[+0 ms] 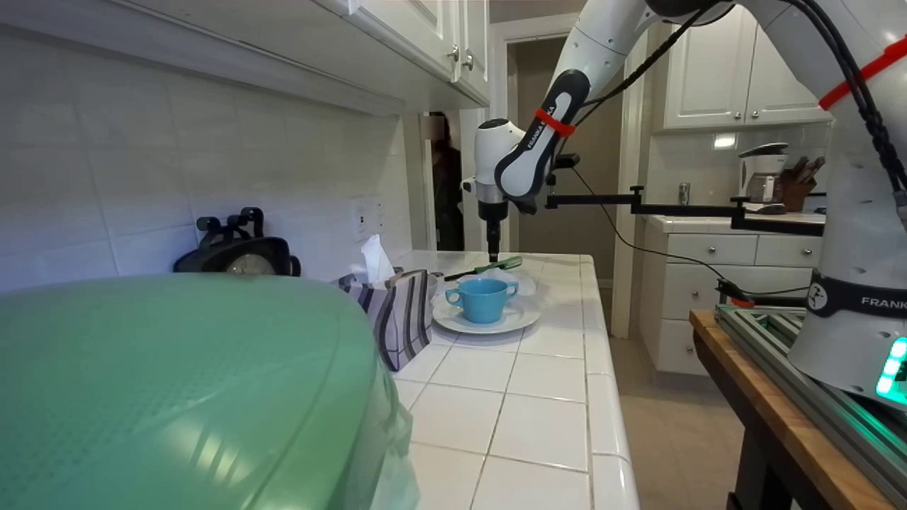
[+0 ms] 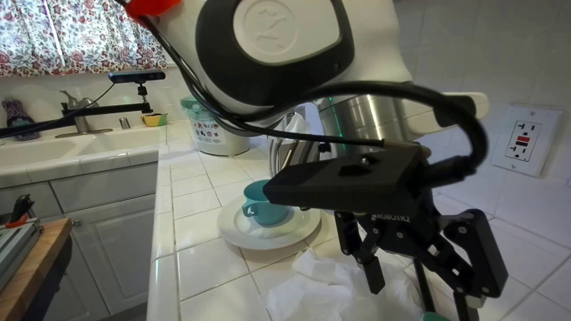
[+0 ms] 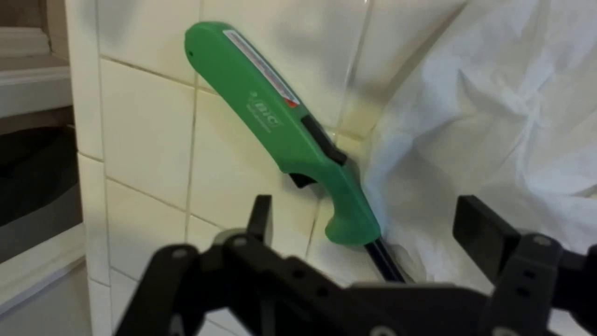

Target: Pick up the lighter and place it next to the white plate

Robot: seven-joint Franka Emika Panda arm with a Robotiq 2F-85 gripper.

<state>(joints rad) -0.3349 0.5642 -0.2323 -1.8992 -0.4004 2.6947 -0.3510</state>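
Observation:
The lighter (image 3: 275,116) is long, with a green handle and a black stem. It lies on the white tile counter beside and partly against crumpled white paper; its tip is hidden behind my gripper in the wrist view. It also shows in both exterior views (image 1: 506,263) (image 2: 423,285). My gripper (image 3: 366,217) points down, open and empty, its fingers spread either side of the lighter's neck and stem. It shows in both exterior views (image 1: 493,256) (image 2: 421,294), apparently a little above the counter. The round white plate (image 1: 523,316) (image 2: 232,227) stands on the counter, bearing a light-blue cup (image 1: 483,301) (image 2: 267,211).
Crumpled white paper (image 2: 321,290) (image 3: 489,140) lies between the plate and the lighter. A striped tissue box (image 1: 397,319) stands by the wall beside the plate. A large green-lidded container (image 1: 191,389) stands farther along the counter. The counter's edge (image 1: 602,368) runs along one side.

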